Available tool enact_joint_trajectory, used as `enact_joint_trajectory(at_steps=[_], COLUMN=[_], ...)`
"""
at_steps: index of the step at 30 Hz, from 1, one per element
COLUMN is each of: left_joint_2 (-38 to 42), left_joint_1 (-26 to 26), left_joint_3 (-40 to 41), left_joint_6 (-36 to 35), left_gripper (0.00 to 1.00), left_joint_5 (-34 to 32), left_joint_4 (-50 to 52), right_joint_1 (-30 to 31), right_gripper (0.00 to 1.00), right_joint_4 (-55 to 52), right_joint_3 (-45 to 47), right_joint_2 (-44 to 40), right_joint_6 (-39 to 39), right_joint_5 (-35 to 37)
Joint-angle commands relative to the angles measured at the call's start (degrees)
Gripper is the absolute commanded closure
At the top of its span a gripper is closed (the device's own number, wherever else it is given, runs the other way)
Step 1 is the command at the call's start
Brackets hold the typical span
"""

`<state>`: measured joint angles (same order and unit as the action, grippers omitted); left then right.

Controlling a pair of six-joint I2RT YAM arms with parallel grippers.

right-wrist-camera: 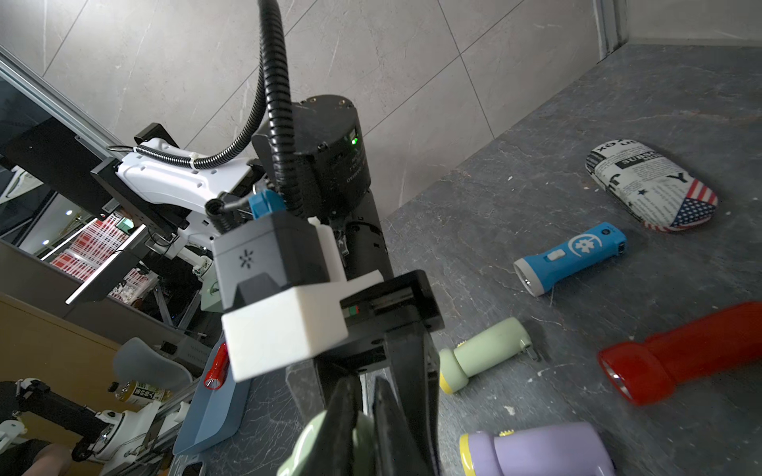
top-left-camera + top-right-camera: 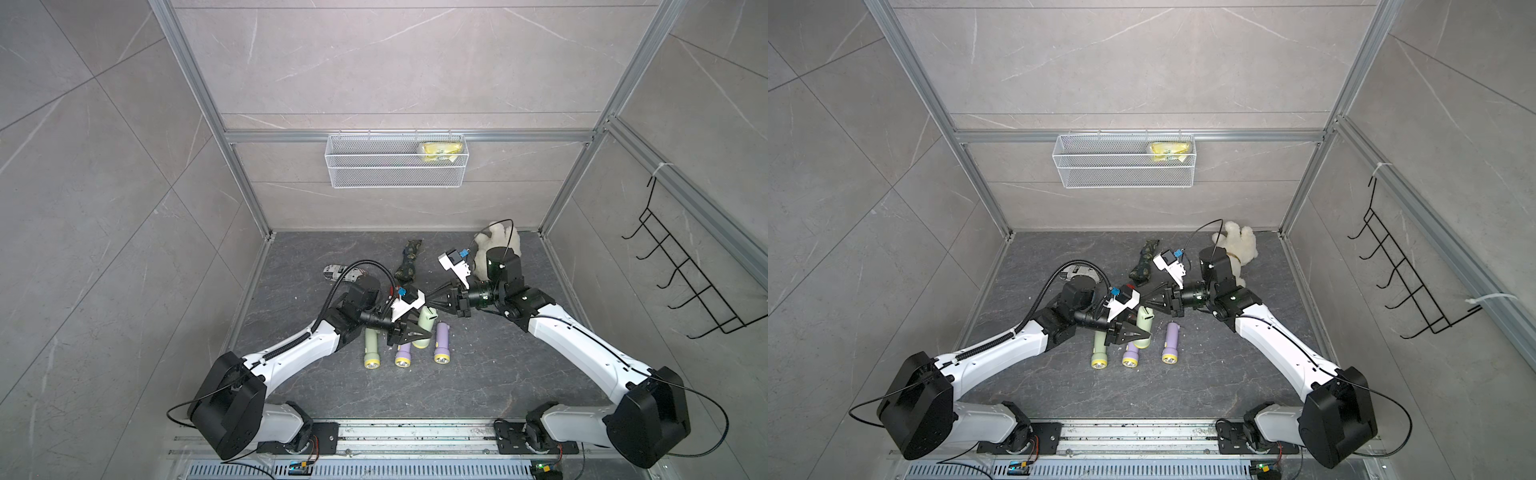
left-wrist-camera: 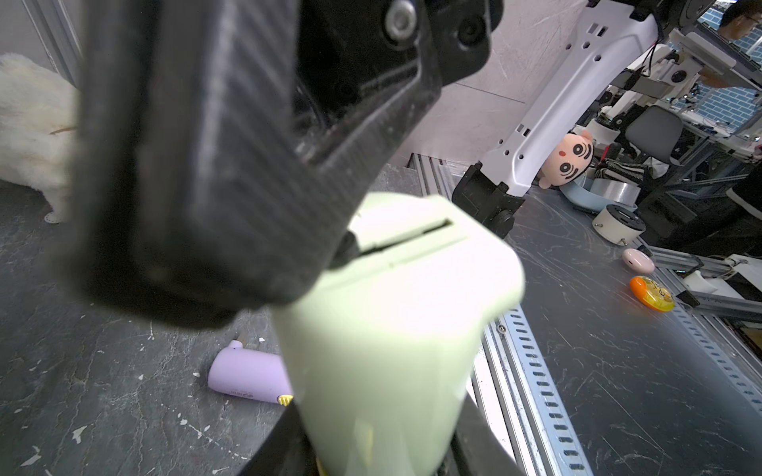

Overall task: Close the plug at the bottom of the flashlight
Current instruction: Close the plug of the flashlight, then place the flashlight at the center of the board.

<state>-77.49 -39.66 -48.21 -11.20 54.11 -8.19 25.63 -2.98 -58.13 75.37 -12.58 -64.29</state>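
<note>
My left gripper [image 2: 415,332] [image 3: 379,453] is shut on the body of a pale green flashlight [image 2: 426,326] [image 2: 1144,322] [image 3: 391,329], held above the floor with its bottom end up and back. The plug [image 3: 404,230] on that end lies almost flush, with a thin dark slit along it. My right gripper [image 2: 428,301] [image 1: 365,416] comes in from the right, its jaws nearly together. Its fingertips [image 3: 346,247] rest against the plug end. A sliver of green shows between them in the right wrist view.
On the floor below lie a green flashlight [image 2: 371,347] and two purple ones [image 2: 402,355] [image 2: 442,343]. A blue flashlight [image 1: 571,257], a red one [image 1: 680,354] and a newsprint case [image 1: 651,185] lie behind my left arm. A white plush [image 2: 498,245] sits back right.
</note>
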Motion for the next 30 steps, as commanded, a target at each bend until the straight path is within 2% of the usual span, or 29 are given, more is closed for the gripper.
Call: enact_joint_trajectory(at_steps=[1,5,7,9,12,15,18,24,26,30], left_joint_2=[3.6,3.5,3.4,3.3,3.5,3.3,2.2,-3.9,-7.3,-15.9], left_joint_1=[-0.3,-0.3,-0.3,-0.3,-0.3,-0.3,-0.3,-0.3,-0.3,-0.6], left_joint_3=[-5.0,-5.2,-5.3,-5.1,-4.7,-4.4,-4.6,-8.8,-12.9,-25.8], left_joint_6=[-1.6,-1.3,-1.3,-1.3,-1.5,-1.4,-1.3,3.3,8.3,16.0], left_gripper=[1.00,1.00,1.00,1.00,1.00,1.00,1.00,1.00,1.00,1.00], left_joint_5=[1.3,1.4,1.2,0.9,-0.1,-1.5,-3.7,-12.6,-18.9,-29.1], left_joint_4=[-7.2,-7.0,-6.9,-6.9,-6.4,-6.5,-6.3,-4.3,-0.6,13.3], right_joint_1=[1.4,1.4,1.2,0.5,-1.2,-1.6,-1.7,-2.0,-2.4,-3.5], right_gripper=[0.92,0.92,0.88,0.80,0.70,0.66,0.62,0.57,0.55,0.50], right_joint_4=[-0.3,0.1,-0.4,-2.2,-5.7,-12.5,-15.1,-21.1,-22.6,-22.7], right_joint_3=[2.8,2.5,2.0,1.1,-0.2,-1.9,-1.5,-0.9,-0.1,2.5], right_joint_2=[0.4,0.2,-0.3,-0.8,-1.6,-1.6,-1.9,-3.1,-3.9,-6.0], right_joint_6=[-1.4,-1.7,-1.7,-1.4,-1.7,-0.5,-1.0,-3.3,-3.7,-3.9], right_joint_5=[-0.2,0.1,2.1,6.6,16.8,31.9,41.8,62.5,68.4,72.3])
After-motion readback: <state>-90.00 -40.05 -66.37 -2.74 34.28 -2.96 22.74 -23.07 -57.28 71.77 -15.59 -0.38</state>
